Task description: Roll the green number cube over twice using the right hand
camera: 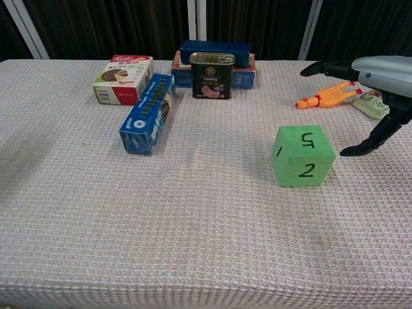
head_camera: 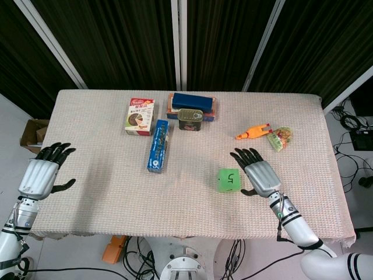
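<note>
Right hand [head_camera: 260,176] hovers flat and spread wide, holding nothing, just right of the one green number cube [head_camera: 229,179] sitting 5-up on the table [head_camera: 105,181], while the left hand [head_camera: 39,175] hangs open off the left edge.

Number cube [head_camera: 228,179] sits on the counter [head_camera: 105,186], front-right of centre. Right hand [head_camera: 258,175] just beside it on the right, apart. Long box [head_camera: 158,145] lies left of the cube; snack box [head_camera: 140,116] behind that. Tin can [head_camera: 190,119] stands before a flat box [head_camera: 193,102] at the back. Toy chicken [head_camera: 252,132] and packet [head_camera: 280,138] back-right. Left hand [head_camera: 42,173] off the counter's left edge.
</note>
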Action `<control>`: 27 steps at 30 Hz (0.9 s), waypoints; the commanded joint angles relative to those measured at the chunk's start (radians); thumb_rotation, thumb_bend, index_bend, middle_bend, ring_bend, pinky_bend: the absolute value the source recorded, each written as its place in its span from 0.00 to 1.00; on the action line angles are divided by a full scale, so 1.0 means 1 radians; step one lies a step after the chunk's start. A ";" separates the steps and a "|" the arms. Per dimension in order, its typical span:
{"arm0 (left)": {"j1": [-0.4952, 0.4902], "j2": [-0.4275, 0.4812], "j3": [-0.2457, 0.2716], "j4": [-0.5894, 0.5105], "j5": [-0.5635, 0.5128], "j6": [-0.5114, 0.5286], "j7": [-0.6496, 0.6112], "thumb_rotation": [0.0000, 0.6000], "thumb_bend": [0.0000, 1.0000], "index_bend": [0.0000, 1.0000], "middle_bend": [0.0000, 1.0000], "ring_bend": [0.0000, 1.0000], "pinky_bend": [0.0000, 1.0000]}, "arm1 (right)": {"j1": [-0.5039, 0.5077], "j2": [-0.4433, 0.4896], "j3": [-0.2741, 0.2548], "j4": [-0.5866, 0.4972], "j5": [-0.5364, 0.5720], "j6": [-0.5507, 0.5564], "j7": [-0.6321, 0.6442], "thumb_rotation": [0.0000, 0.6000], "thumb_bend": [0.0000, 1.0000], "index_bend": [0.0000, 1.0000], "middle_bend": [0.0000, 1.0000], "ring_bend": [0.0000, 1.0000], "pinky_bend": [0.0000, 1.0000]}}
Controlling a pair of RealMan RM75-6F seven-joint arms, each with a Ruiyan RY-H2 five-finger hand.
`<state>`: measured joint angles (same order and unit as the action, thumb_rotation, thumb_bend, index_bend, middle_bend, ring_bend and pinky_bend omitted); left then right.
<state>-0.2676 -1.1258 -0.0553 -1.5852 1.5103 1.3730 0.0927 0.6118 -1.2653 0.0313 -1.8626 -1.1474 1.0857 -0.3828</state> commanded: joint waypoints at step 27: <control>-0.001 0.020 -0.006 -0.013 -0.002 -0.005 -0.019 0.92 0.18 0.20 0.15 0.12 0.20 | 0.197 -0.134 0.034 -0.120 0.447 0.058 -0.345 1.00 0.05 0.00 0.22 0.00 0.00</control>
<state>-0.2691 -1.1053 -0.0610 -1.5979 1.5085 1.3676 0.0740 0.8078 -1.3954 0.0652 -1.9843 -0.7024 1.1388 -0.7244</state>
